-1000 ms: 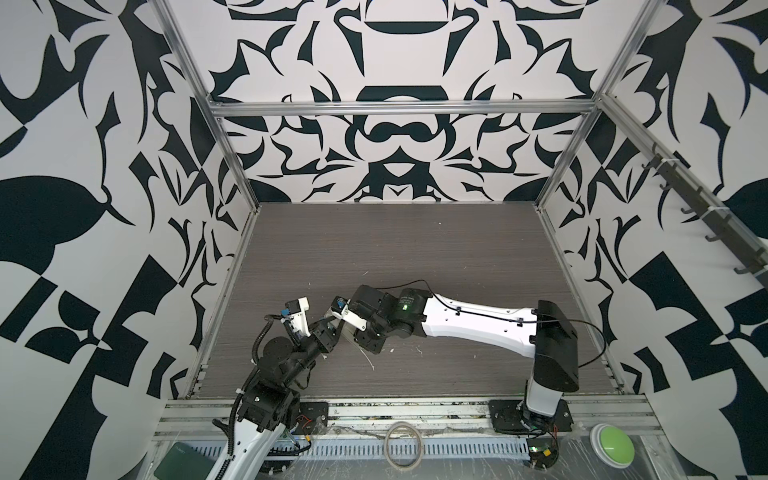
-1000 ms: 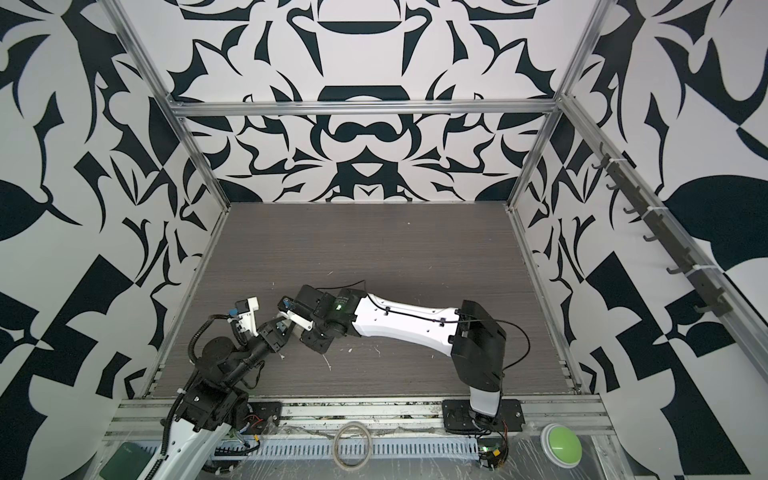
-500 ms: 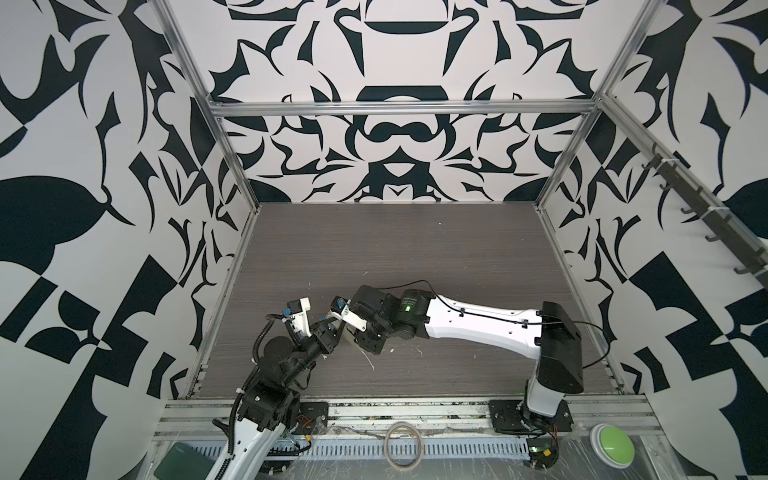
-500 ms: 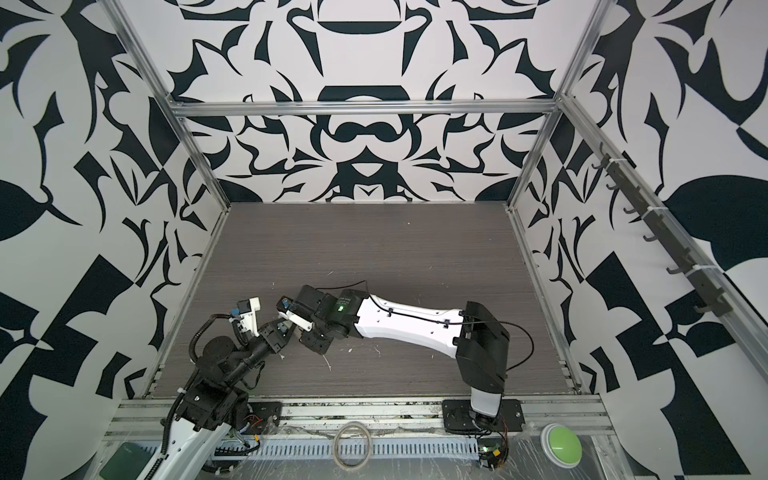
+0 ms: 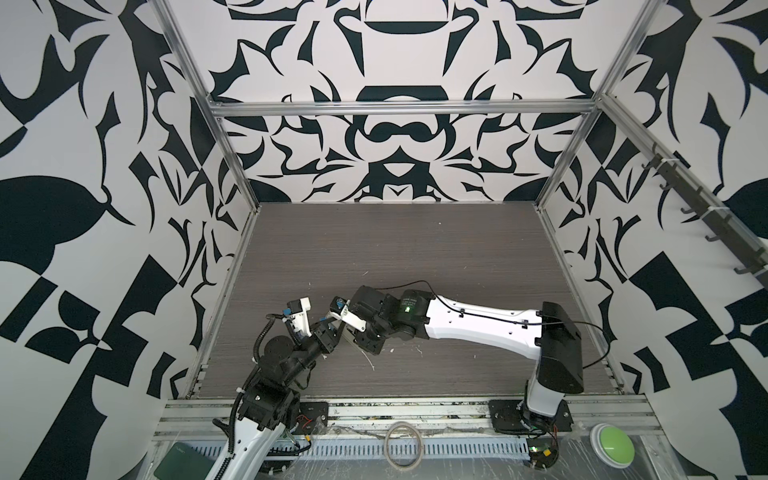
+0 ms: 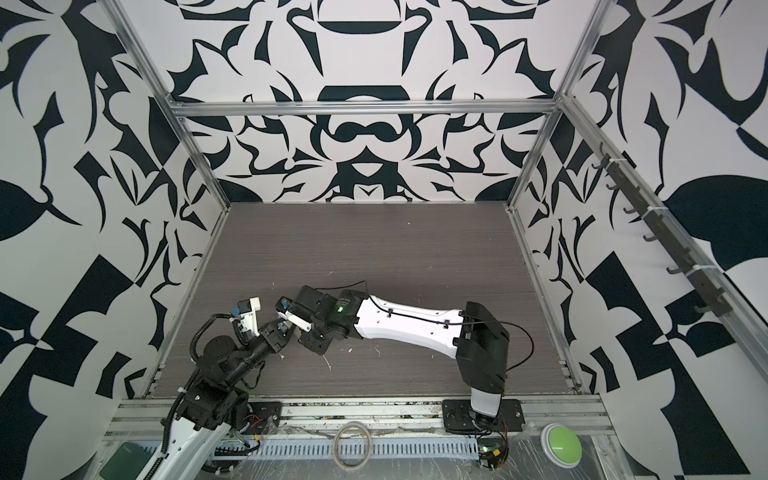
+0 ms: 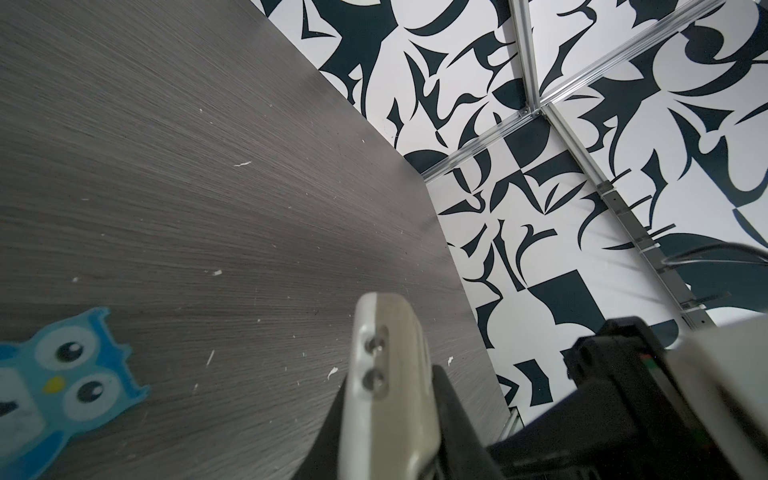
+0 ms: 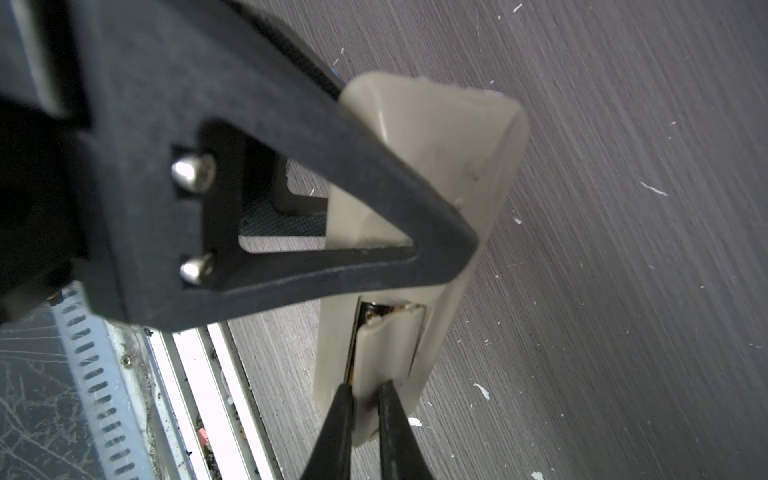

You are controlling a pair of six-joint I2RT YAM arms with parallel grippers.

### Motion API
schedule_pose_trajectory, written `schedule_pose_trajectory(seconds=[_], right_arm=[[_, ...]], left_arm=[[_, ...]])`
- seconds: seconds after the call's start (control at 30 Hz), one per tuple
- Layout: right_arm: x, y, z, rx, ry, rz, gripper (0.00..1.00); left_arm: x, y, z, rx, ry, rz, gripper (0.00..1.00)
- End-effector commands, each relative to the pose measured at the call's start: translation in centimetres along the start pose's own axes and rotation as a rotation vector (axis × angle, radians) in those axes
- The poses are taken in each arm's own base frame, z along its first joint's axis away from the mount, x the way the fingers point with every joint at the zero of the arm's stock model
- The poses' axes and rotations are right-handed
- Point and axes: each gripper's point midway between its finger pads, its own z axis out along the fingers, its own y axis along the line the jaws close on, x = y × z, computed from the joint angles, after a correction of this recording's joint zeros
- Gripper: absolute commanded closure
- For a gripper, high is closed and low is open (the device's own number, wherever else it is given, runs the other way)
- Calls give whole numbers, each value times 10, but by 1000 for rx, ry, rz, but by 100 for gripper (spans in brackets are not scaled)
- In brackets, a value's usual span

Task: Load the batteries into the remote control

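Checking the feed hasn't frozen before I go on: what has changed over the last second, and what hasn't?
Very little. The right arm's elbow edged slightly rightward in both top views. Nothing was visibly taken or released. Unchanged: the left pincer grips the remote control, and the right pincer stays at its battery bay. But the right pincer's tips have drawn closer together.
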Motion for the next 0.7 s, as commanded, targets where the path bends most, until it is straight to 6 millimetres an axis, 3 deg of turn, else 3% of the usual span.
schedule_pose_trajectory(seconds=[0.0, 0.23, 0.4, 0.67], right_arm=[[-36, -8, -9, 51, -132, 0, 91], [-32, -15, -13, 109, -130, -9, 100], [-30, -26, -20, 171, -142, -7, 100], [-19, -47, -52, 286, -198, 18, 100]], left_arm=[[24, -5, 0, 66, 106, -42, 100], [23, 0, 0, 43, 95, -47, 100], [23, 5, 0, 18, 91, -51, 100], [24, 18, -1, -50, 86, -50, 100]])
